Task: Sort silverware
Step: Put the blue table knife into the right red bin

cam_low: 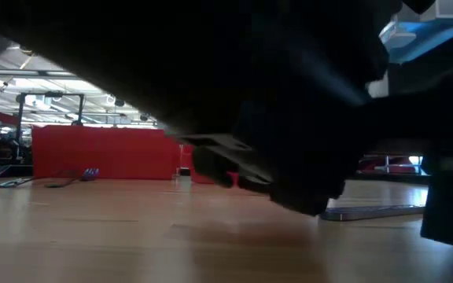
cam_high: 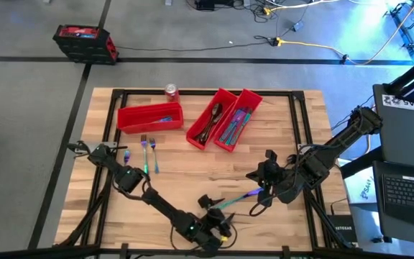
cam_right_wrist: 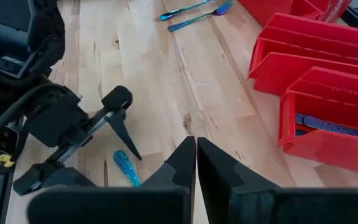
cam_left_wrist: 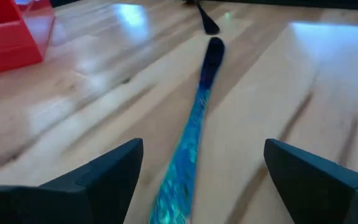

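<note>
A slender blue-teal piece of silverware (cam_left_wrist: 191, 137) lies flat on the wooden table near its front edge, its dark far end (cam_left_wrist: 214, 50) pointing away from my left gripper. My left gripper (cam_left_wrist: 204, 149) is open and low over the table, one finger on each side of the piece's near end (cam_high: 225, 206), touching neither side as far as I can see. My right gripper (cam_right_wrist: 196, 163) is shut and holds nothing; it hangs above the table just right of that piece (cam_high: 256, 176). Two forks (cam_high: 149, 151) and a small spoon (cam_high: 126, 154) lie on the table's left part.
Three long red bins stand at the back: one lying crosswise (cam_high: 149, 116), two slanted side by side (cam_high: 210, 121) (cam_high: 237, 122) with silverware inside. A red soda can (cam_high: 171, 91) stands behind the crosswise bin. Bare wood lies between the bins and the grippers.
</note>
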Tool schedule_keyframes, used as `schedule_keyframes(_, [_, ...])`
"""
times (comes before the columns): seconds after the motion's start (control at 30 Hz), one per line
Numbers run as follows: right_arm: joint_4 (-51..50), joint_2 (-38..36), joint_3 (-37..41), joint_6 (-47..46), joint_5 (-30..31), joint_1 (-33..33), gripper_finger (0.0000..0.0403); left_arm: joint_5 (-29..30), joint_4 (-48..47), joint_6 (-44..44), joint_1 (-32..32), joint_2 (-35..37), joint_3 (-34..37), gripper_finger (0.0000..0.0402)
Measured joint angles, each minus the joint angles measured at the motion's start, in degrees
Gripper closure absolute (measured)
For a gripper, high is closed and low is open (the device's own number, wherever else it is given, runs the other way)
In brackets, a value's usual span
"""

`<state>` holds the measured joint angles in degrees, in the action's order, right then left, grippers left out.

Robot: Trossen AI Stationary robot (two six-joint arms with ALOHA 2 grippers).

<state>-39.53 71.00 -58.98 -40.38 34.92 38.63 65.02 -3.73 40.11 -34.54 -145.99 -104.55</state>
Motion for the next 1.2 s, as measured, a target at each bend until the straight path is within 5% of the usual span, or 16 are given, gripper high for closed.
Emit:
schedule_keyframes(0.8, [0.02, 0.02, 0.00, 0.02, 0.00, 0.00, 0.0403, -10.88, 5.97, -4.76, 4.28, 0.57, 4.88, 0.0086])
schedule_keyframes(1.2, [0.02, 0.02, 0.00, 0.06, -0.57, -0.02, 0.0403, -9.89, 15.32, -3.78, 3.66, 0.52, 11.85, 0.0087])
